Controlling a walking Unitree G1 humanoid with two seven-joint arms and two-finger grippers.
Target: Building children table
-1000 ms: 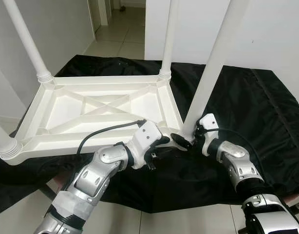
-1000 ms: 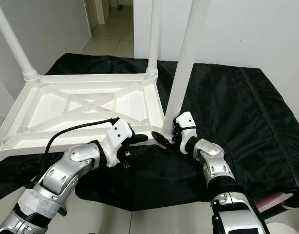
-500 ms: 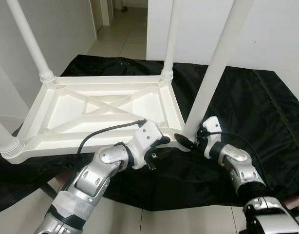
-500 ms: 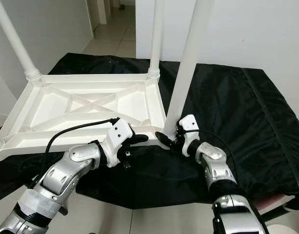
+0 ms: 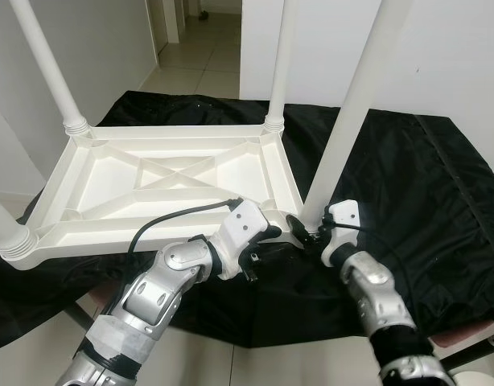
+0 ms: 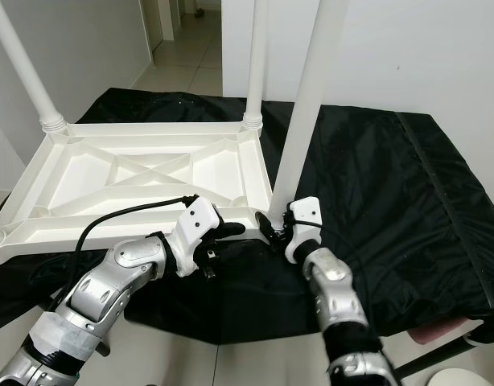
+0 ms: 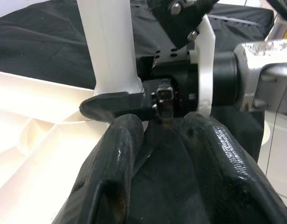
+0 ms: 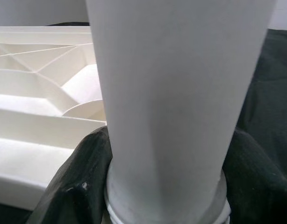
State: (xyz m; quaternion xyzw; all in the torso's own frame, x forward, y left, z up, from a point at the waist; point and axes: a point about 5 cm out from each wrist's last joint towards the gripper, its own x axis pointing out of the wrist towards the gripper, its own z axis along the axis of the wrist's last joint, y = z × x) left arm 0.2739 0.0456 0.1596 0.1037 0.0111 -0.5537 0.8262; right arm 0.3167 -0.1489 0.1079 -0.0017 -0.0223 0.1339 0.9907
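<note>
Your left gripper (image 7: 157, 154) has its two black fingers (image 7: 113, 172) spread apart, pointing at the foot of a white leg (image 7: 108, 46) that stands upright in the tabletop (image 7: 31, 135) corner. The right gripper (image 7: 134, 105) reaches in from the right side, one finger (image 7: 111, 105) touching the leg's base. Black cloth (image 7: 40, 42) lies beyond.

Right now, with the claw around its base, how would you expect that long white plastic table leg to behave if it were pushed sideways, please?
The long white plastic table leg looks rigid, so it would probably lever rather than bend. It rises tall above the upturned white plastic tabletop, so a push up high might tilt it in its corner socket. The right claw clasps smooth round plastic, which may slip or turn.
</note>
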